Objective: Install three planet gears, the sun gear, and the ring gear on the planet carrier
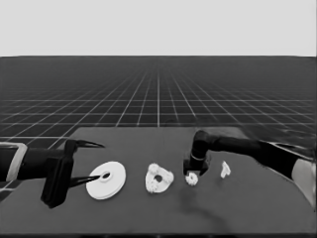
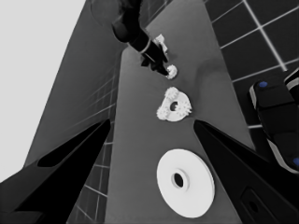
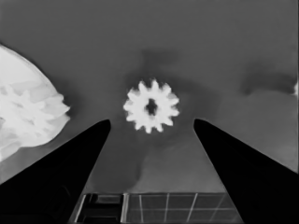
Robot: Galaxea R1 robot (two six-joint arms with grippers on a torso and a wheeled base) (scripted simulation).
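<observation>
3 small gears (image 1: 159,177) already sit on the smaller round part (image 1: 158,186), near the middle of the table (image 1: 247,208), so by my reading only 1 loose gear (image 1: 191,179) and the larger round part (image 1: 106,180) are left to fit. The right gripper (image 1: 192,173) hangs directly above that loose gear, which lies flat just beside the loaded part; in the right wrist view the 2 fingers (image 3: 70,168) stand spread wide, clear of the teeth on either side, a pose that suits a straight descent and pinch. The loaded part is close enough that the nearer finger could brush it. A thin white piece (image 1: 225,169) lies beyond the arm, out of the way. The left gripper (image 1: 89,163) waits at the table's left end, fingers open, with the larger round part lying flat under them, not held.
</observation>
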